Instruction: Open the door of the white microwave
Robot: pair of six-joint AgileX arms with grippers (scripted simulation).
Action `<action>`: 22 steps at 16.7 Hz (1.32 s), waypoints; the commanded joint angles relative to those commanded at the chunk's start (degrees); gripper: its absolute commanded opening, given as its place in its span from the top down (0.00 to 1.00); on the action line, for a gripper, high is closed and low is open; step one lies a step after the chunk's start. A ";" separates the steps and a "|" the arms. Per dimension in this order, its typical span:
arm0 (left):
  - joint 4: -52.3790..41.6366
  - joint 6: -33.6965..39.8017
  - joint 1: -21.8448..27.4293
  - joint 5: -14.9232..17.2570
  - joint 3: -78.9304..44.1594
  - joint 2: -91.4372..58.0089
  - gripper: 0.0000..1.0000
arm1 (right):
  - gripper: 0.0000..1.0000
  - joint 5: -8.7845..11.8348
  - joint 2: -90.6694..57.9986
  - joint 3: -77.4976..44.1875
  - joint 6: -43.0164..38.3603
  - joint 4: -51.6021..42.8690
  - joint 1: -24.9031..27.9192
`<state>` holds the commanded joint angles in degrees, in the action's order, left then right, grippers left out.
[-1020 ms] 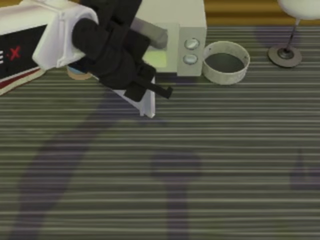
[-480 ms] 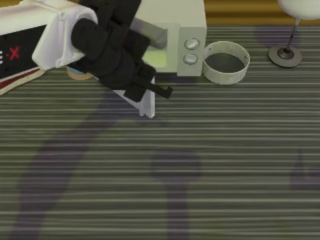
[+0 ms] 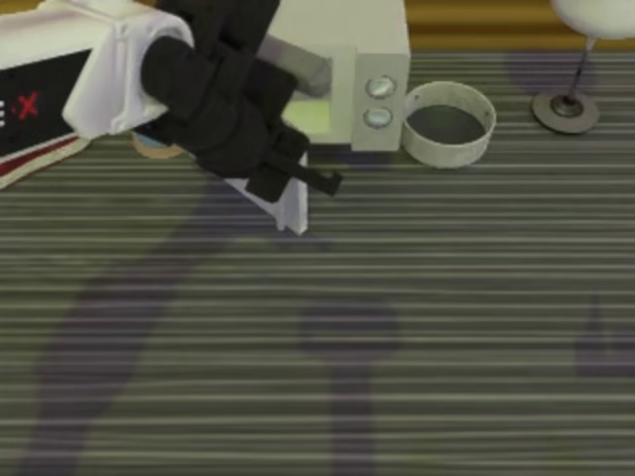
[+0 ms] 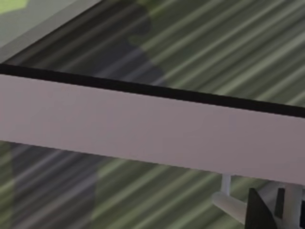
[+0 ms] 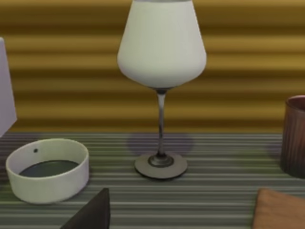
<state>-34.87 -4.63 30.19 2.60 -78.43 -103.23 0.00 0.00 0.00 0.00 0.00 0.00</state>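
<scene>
The white microwave (image 3: 372,50) stands at the back of the table, and its pale green interior (image 3: 310,117) is exposed. Its door (image 3: 294,208) is swung out toward the front, edge-on from above. In the left wrist view the door (image 4: 143,129) is a broad pale band, with the thin handle (image 4: 228,204) below it. My left gripper (image 3: 322,180) sits at the door's free edge, shut on the handle. One dark finger (image 4: 259,215) overlaps the bar. My right arm is outside the top view.
A white ring-shaped bowl (image 3: 448,123) sits right of the microwave, with a wine glass (image 3: 568,107) farther right. The right wrist view shows the bowl (image 5: 47,169), the glass (image 5: 161,47), a brown cup (image 5: 294,136) and an orange-brown object (image 5: 279,210).
My left gripper and arm have crept a trace to the left with the handle. The door's angle looks almost the same.
</scene>
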 joint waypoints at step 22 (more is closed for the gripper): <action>-0.09 -7.66 -2.76 4.41 3.59 3.02 1.00 | 0.00 0.00 0.00 0.00 0.00 0.00 0.00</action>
<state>-34.96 -12.29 27.42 7.01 -74.84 -100.21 0.00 0.00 0.00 0.00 0.00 0.00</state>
